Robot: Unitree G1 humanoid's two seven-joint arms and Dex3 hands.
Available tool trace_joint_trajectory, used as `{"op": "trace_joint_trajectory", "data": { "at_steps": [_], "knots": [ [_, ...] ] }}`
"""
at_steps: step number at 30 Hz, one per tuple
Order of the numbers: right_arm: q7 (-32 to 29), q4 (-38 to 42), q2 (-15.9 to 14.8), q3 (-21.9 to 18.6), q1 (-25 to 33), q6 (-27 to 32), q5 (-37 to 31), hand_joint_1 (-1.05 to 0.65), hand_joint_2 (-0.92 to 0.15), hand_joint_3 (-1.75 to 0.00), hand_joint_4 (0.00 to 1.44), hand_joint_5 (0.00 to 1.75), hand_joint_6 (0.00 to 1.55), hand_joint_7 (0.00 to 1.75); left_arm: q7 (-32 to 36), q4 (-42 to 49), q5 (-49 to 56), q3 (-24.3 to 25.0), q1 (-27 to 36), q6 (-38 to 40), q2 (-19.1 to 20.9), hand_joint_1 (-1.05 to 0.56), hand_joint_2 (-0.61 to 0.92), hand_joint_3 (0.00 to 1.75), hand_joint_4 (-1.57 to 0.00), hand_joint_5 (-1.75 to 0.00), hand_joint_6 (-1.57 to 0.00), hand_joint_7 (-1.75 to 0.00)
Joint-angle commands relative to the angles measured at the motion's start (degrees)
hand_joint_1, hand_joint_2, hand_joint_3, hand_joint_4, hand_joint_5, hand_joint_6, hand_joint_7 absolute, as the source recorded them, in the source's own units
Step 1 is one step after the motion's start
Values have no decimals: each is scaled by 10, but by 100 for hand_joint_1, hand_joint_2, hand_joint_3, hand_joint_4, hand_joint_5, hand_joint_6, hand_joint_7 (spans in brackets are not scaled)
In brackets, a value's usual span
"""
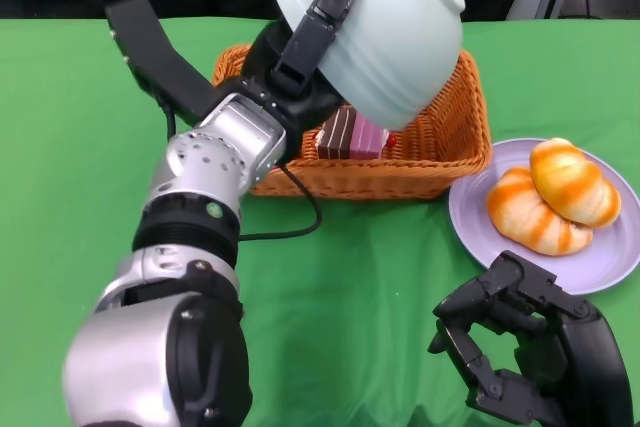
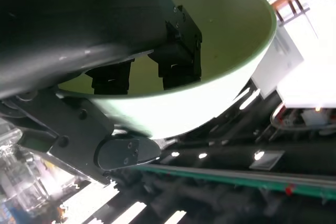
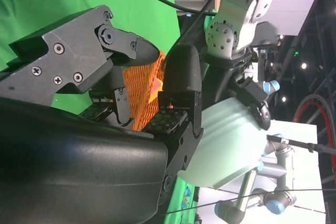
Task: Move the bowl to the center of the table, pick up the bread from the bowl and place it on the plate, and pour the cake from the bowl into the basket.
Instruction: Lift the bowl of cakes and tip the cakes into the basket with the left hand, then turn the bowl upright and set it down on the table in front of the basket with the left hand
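**Bowl Inverted Over Basket, Cake Deposited, Bread on Plate**

The bowl [image 1: 385, 22], pale green with a ribbed outer wall, is held in the air above the basket [image 1: 440, 142], tipped so that its opening faces away from the head camera and downward. The left wrist view shows the bowl's interior [image 2: 226, 35] with nothing visible in it.

The left hand [image 1: 300, 57] grips the bowl at the rim: one finger lies across the outer wall in the head view, and other fingers [image 2: 178, 61] press against the inner wall in the left wrist view. The silver left forearm rises from the lower left of the head view to the bowl.

The cake [image 1: 350, 134], a layered brown and pink piece, lies inside the basket directly below the bowl, near the basket's front wall. The basket is orange wicker and stands on the green tabletop [image 1: 380, 277] toward its far side.

The bread [image 1: 550, 197], two orange-striped pieces touching one another, rests on the lavender plate [image 1: 470, 217]. The plate stands on the tabletop just beside the basket, on the robot's right.

The right hand [image 1: 525, 347] hovers low over the tabletop, near the front edge of the plate. Its fingers [image 3: 181, 87] are curled and nearly closed, holding nothing.
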Motion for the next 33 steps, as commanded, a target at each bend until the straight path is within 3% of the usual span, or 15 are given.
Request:
{"op": "trace_joint_trajectory", "data": {
  "at_steps": [1,6,12,17,19,23,29,33],
  "knots": [
    [-5,7,-3,-4,-2,-11,2,-13,-61,-80,68,146,68,122,-75,-46,34,-41,10,-74,6,-11,80,90,-75,-154,-75,-140],
    [-6,17,-3,-6,-7,-18,3,-15,-60,-80,70,146,69,124,-120,-98,89,-94,26,-185,10,-11,59,113,-78,-159,-81,-137],
    [-8,25,-6,-7,-11,-24,-1,-17,-60,-80,71,147,68,126,-141,-151,130,-138,42,-271,20,-16,58,109,-81,-160,-84,-135],
    [-13,25,-8,-6,-9,-25,-8,-17,-60,-79,71,148,68,128,-175,-220,221,-203,77,-414,67,-10,46,130,-80,-168,-82,-142],
    [-12,23,-9,-6,-9,-22,-6,-17,-61,-80,70,148,67,128,-174,-233,241,-219,88,-443,81,-9,52,124,-76,-169,-79,-141],
    [-4,25,-12,-7,-11,-26,8,-17,-63,-76,68,149,67,126,-193,-213,300,-250,112,-612,135,-8,61,111,-70,-168,-72,-140],
    [-2,15,-18,-16,-13,-18,13,-15,-67,-71,68,148,67,124,-142,-184,390,-270,155,-755,194,-1,39,122,-72,-163,-82,-127],
    [3,2,-24,-20,-15,-4,19,-12,-68,-72,65,150,66,123,-72,-170,457,-262,186,-822,218,1,37,123,-81,-153,-88,-120]
  ]
}}
